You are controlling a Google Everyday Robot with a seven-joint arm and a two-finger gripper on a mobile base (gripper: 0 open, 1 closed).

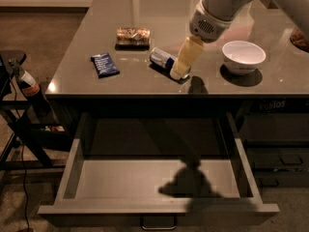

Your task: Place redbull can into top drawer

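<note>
The redbull can (pixel 162 58) lies on its side on the grey table (pixel 96 13), near the front middle, its silver end pointing to the front right. My gripper (pixel 180 71) hangs down from the white arm (pixel 215 11) and its cream tips are at the can's right end, several centimetres above it. The top drawer (pixel 159 210) is pulled wide open below the table's front edge. Its grey floor holds only the arm's shadow. Its small metal handle (pixel 158 222) shows at the bottom.
A white bowl (pixel 244 56) stands right of the gripper. A flat dark-blue wrapper (pixel 105 64) and a brown snack bar (pixel 133 35) lie left of the can. Darker drawers (pixel 275 158) are at the right. A bottle (pixel 28 83) on a black stand is at the left.
</note>
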